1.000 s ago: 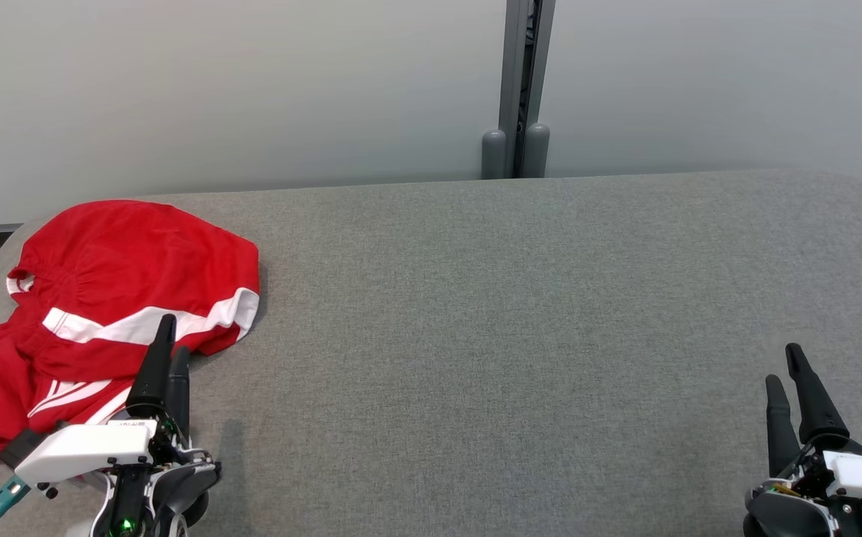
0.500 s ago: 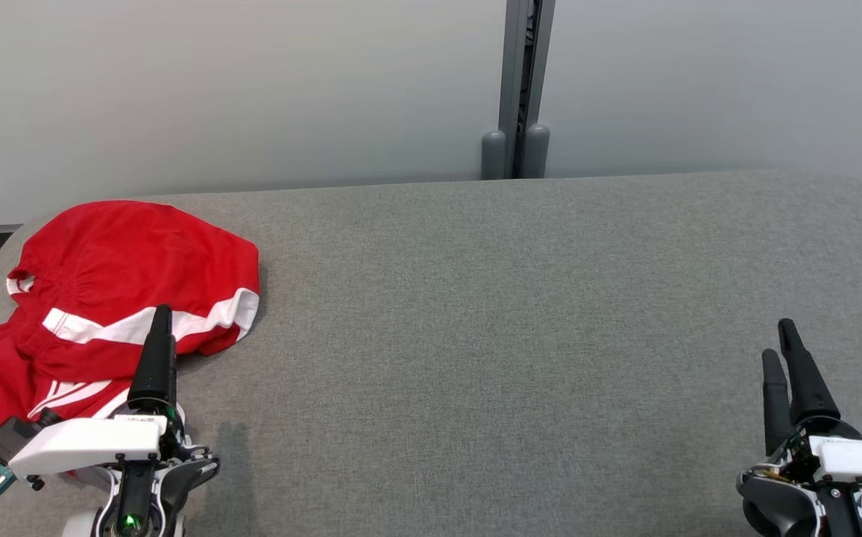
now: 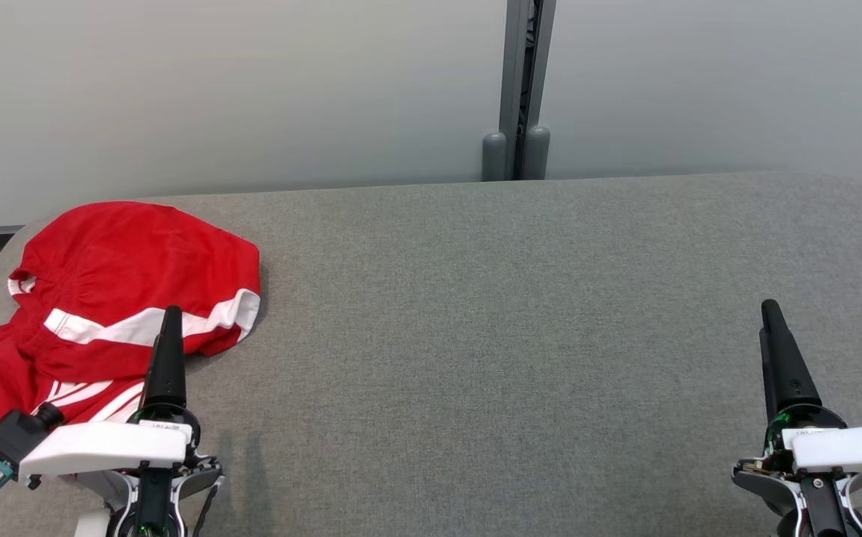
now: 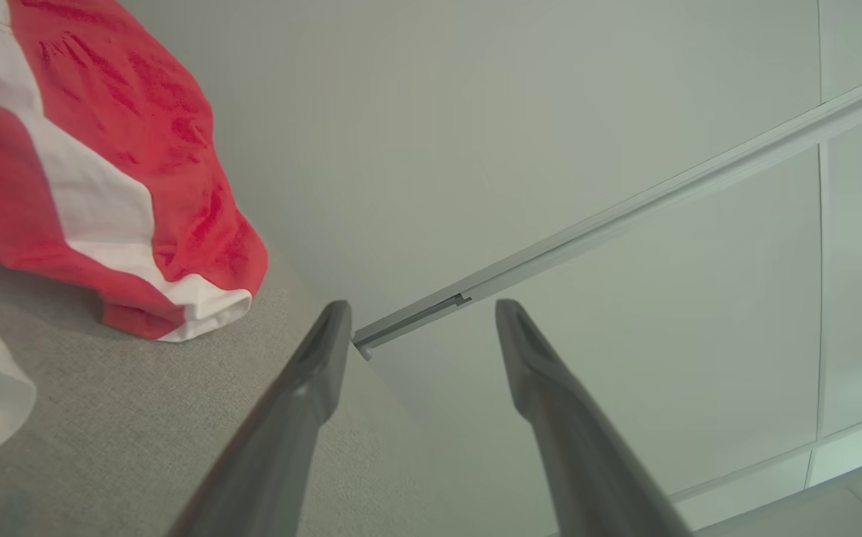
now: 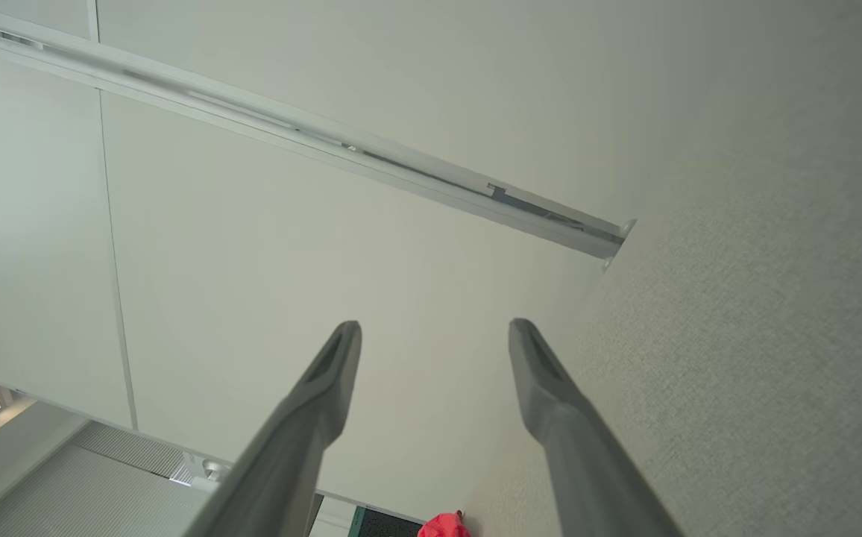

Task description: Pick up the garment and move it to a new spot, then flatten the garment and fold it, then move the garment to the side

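1. Well, I read this as step 1 of 3, the pick-up, not yet begun. The garment (image 3: 129,298) lies bunched and creased, neither flat nor folded square, so no flattening or folding looks done.
2. Garment: red shorts with white stripes, at the far left end of the table (image 3: 491,313), close to its left edge.
3. Left gripper (image 3: 171,321): jaws wide apart and empty. In the left wrist view I see its 2 fingers with only wall (image 4: 550,149) between them.
4. Right gripper (image 3: 768,313): also spread wide with nothing in it, over bare table at the far right, well apart from the garment.
5. Relation: in the head view the left gripper's tip overlaps the garment's near right part, by a white stripe. In the left wrist view the cloth sits to the left of the fingers, not between them, with its hem (image 4: 200,317) near the finger on that view's left. I judge the fingers to be above and beside the cloth, not touching it, though I cannot be sure.
6. Next move, as I judge it: the left gripper points forward at the wall. I need to tip it down, shift it left over a raised fold, then close on enough cloth to lift the whole bundle.
7. For the right gripper the garment is a long reach across, so I would bring it in only for flattening.
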Robot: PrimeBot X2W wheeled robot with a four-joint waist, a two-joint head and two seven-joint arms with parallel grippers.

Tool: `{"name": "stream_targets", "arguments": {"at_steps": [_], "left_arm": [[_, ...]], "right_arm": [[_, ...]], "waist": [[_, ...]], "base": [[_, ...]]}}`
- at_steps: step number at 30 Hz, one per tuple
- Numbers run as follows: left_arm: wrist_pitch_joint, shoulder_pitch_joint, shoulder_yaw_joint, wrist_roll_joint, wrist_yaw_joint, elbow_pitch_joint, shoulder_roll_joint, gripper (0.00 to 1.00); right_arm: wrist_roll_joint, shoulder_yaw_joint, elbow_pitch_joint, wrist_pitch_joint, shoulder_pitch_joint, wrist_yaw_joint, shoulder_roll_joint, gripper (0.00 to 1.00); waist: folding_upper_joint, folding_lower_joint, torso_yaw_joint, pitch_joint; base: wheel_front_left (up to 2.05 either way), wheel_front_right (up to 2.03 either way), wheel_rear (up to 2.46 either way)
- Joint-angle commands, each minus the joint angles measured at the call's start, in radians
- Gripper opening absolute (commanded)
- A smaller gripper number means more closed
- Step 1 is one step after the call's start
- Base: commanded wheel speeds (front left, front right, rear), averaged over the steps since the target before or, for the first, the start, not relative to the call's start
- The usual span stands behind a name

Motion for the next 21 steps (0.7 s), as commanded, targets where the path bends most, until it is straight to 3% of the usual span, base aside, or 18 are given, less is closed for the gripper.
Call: {"name": "stream_targets", "arguments": {"at_steps": [1,21], "left_arm": [[-0.01,-0.012,-0.002,0.034,0.005,-0.025,0.007,1.0],[-0.084,0.035,-0.039,0.42,0.043,-0.076,0.008,1.0]], "right_arm": [[-0.034,0.003,-0.02,-0.012,-0.029,0.004,-0.015,1.0],[-0.468,0.026,-0.004,-0.054,-0.027,0.005,-0.018,1.0]], "waist": [[-0.0001,0.0,0.0,0.0],[-0.0001,0.0,-0.003,-0.006]], "base": [[0.0,0.0,0.0],[0.0,0.0,0.0]]}}
